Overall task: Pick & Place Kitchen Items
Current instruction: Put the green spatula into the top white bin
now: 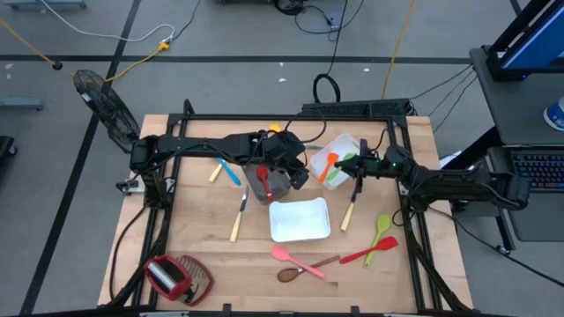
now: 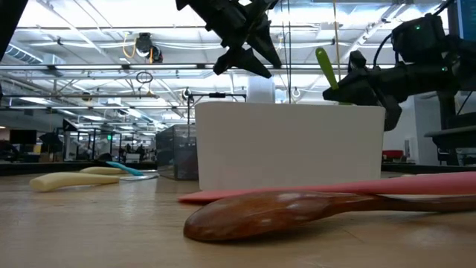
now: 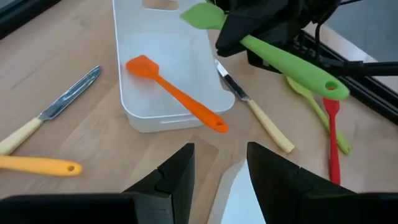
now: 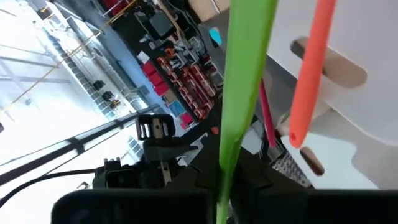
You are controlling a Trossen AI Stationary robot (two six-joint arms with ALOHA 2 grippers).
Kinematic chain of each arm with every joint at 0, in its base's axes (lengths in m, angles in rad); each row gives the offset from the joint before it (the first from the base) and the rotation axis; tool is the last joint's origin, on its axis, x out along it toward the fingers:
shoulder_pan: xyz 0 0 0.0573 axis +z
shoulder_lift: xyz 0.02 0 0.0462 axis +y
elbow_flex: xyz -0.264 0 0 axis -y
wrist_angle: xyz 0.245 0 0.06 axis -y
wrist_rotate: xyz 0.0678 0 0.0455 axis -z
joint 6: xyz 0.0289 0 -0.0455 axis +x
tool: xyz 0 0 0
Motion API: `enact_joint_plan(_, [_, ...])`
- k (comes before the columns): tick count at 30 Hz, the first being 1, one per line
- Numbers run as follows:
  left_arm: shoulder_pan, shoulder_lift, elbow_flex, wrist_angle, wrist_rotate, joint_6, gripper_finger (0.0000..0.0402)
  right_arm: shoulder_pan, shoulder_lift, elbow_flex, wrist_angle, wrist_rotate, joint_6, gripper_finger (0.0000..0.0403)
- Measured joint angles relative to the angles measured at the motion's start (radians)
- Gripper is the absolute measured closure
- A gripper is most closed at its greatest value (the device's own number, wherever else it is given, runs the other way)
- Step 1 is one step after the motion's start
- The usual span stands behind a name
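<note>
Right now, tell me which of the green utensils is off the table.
The green spatula clamped in the right gripper, held above the white tray that holds the orange spatula. The other green utensil lies on the wood.

A grey floor (image 1: pixel 220 35) crossed by dark tape lines and loose cables surrounds the wooden table (image 1: pixel 203 246), a desk with a keyboard (image 1: pixel 538 167) sits at the right edge, and beyond stretches what seems a brightly lit hall under ceiling trusses (image 2: pixel 89 67).
</note>
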Motion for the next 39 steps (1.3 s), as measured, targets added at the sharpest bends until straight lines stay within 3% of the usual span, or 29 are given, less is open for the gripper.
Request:
enact_joint_plan(11, [0.002,0.0,0.0,0.037,0.0,0.0,0.0249,-0.011,0.04,0.0,0.093,-0.015,0.103,0.0393])
enact_joint_plan(30, [-0.037,0.0,0.0,0.053,0.002,0.0,0.0249,-0.128,0.214,0.0,0.184,-0.119,0.018,0.0377])
enact_joint_plan(39, [-0.04,0.0,0.0,0.044,0.003,0.0,0.0249,-0.129,0.235,0.0,0.184,-0.119,-0.014,0.0333])
